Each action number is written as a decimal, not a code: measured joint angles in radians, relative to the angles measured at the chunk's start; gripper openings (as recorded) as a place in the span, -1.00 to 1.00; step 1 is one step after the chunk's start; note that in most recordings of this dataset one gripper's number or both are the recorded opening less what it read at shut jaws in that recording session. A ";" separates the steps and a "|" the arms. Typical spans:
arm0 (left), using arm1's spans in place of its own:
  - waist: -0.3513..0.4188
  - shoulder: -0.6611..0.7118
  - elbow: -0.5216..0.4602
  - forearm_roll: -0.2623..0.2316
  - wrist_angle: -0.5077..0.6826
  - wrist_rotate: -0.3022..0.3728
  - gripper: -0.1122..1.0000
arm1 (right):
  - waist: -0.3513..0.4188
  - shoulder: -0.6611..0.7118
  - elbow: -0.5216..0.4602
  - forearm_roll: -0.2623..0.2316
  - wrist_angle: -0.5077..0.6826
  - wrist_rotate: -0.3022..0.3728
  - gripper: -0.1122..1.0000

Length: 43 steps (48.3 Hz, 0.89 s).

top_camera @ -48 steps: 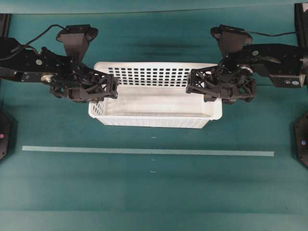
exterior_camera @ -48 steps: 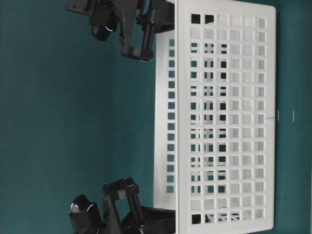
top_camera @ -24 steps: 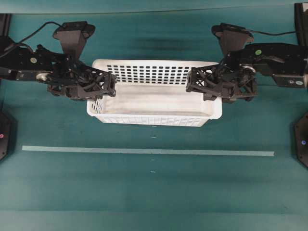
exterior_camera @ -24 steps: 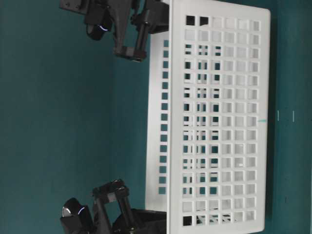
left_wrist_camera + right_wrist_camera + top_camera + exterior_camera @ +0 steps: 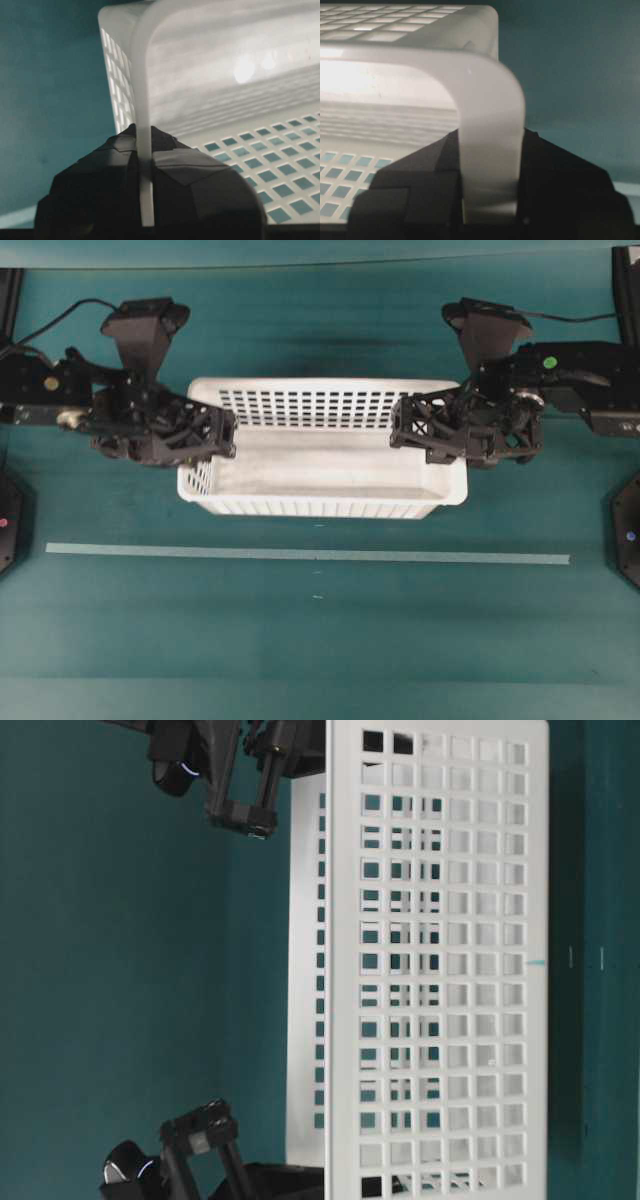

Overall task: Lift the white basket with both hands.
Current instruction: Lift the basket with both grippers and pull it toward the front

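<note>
Since the earlier frames the white basket (image 5: 322, 462) sits larger in the overhead view and further from the green table (image 5: 320, 640) at table level, apparently lifted. Left gripper (image 5: 145, 165) is clenched on the thin left rim; right gripper (image 5: 490, 170) pinches the broader right rim, jaws slightly parted around it.

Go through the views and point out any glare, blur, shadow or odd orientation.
Overhead view: evenly lit, arms and basket slightly motion-blurred; a soft dark shadow band on the table behind the white basket. Table-level view: turned sideways, basket wall fills the frame. Left wrist view: bright glare spots on the basket floor, the left tool dark and soft-focused. Right wrist view: the close rim blurred and overexposed above the right tool.
</note>
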 measured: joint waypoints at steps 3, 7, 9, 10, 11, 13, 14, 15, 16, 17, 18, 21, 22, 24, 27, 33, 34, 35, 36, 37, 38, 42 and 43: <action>-0.021 -0.008 0.006 0.000 0.000 -0.018 -0.86 | 0.014 -0.003 0.002 0.000 -0.002 0.009 -0.49; -0.043 -0.012 0.014 -0.002 0.000 -0.043 -0.86 | 0.034 -0.005 0.005 0.000 -0.002 0.026 -0.49; -0.054 -0.014 0.015 -0.002 0.000 -0.055 -0.86 | 0.048 -0.006 0.006 0.000 -0.002 0.037 -0.49; -0.060 -0.014 0.017 -0.003 0.000 -0.063 -0.86 | 0.054 -0.006 0.006 0.002 -0.002 0.041 -0.49; -0.067 -0.014 0.018 -0.002 0.000 -0.069 -0.86 | 0.061 -0.008 0.009 0.000 -0.002 0.048 -0.49; -0.086 -0.015 0.018 -0.003 0.000 -0.078 -0.86 | 0.074 -0.008 0.012 0.000 -0.002 0.058 -0.49; -0.092 -0.015 0.018 -0.003 0.000 -0.081 -0.86 | 0.080 -0.009 0.014 0.002 0.000 0.064 -0.49; -0.101 -0.015 0.018 -0.003 0.000 -0.083 -0.86 | 0.086 -0.011 0.018 0.002 -0.002 0.072 -0.49; -0.107 -0.015 0.018 -0.003 0.000 -0.084 -0.86 | 0.094 -0.012 0.020 0.002 -0.002 0.081 -0.49; -0.114 -0.015 0.018 -0.003 0.000 -0.086 -0.86 | 0.101 -0.014 0.023 0.002 -0.002 0.091 -0.49; -0.120 -0.015 0.018 -0.003 0.000 -0.089 -0.86 | 0.109 -0.015 0.025 0.002 -0.002 0.097 -0.49; -0.140 -0.015 0.018 -0.003 0.000 -0.100 -0.86 | 0.130 -0.018 0.031 0.000 -0.003 0.121 -0.49; -0.144 -0.015 0.018 -0.005 0.000 -0.104 -0.86 | 0.137 -0.020 0.034 0.002 -0.006 0.129 -0.49; -0.155 -0.015 0.018 -0.005 0.000 -0.117 -0.86 | 0.149 -0.021 0.037 0.000 -0.009 0.141 -0.49; -0.170 -0.015 0.018 -0.003 0.000 -0.129 -0.86 | 0.169 -0.025 0.046 -0.002 -0.015 0.164 -0.49; -0.199 -0.015 0.018 -0.003 0.000 -0.140 -0.86 | 0.204 -0.028 0.051 -0.014 -0.026 0.212 -0.49; -0.202 -0.015 0.018 -0.003 0.000 -0.140 -0.86 | 0.210 -0.028 0.051 -0.017 -0.028 0.221 -0.49; -0.209 -0.015 0.018 -0.005 0.000 -0.141 -0.86 | 0.218 -0.028 0.051 -0.020 -0.028 0.230 -0.49; -0.212 -0.015 0.018 -0.005 0.000 -0.143 -0.86 | 0.222 -0.028 0.051 -0.025 -0.028 0.238 -0.49; -0.216 -0.015 0.018 -0.003 0.000 -0.144 -0.86 | 0.229 -0.028 0.051 -0.028 -0.028 0.245 -0.49; -0.219 -0.015 0.018 -0.003 0.000 -0.147 -0.86 | 0.236 -0.028 0.051 -0.035 -0.028 0.258 -0.49; -0.233 -0.012 0.017 -0.005 0.000 -0.150 -0.86 | 0.253 -0.026 0.051 -0.057 -0.029 0.288 -0.49; -0.236 -0.011 0.015 -0.005 0.000 -0.150 -0.86 | 0.258 -0.025 0.051 -0.060 -0.029 0.295 -0.49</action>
